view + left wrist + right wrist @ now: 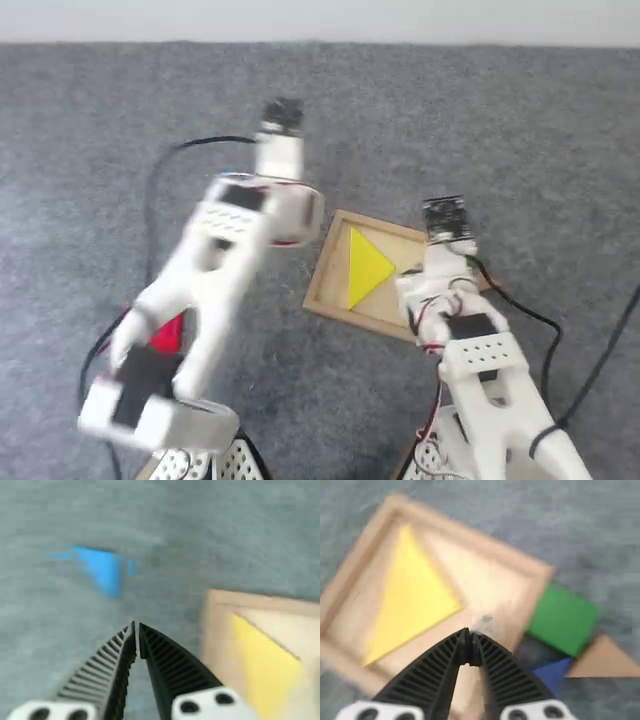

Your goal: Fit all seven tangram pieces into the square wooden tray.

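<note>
Left end effector [136, 626] pinched closed, empty, above tabletop [500, 120] near blue piece [105, 570]. Right end effector [469, 632] closed, empty, over wooden tray [322, 270], centre-right of frame, yellow triangle [365, 265] inside. Step looks like fetching next piece: left must open, then drop onto blue.

Fixed overhead view; right wrist camera close over tray [480, 539]

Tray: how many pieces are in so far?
Done: one yellow triangle in the tray. In hand: nothing; left tool and right tool are shut, empty. Still out: green piece, brown triangle, dark blue piece beside the tray; light blue piece, red piece on carpet.
</note>
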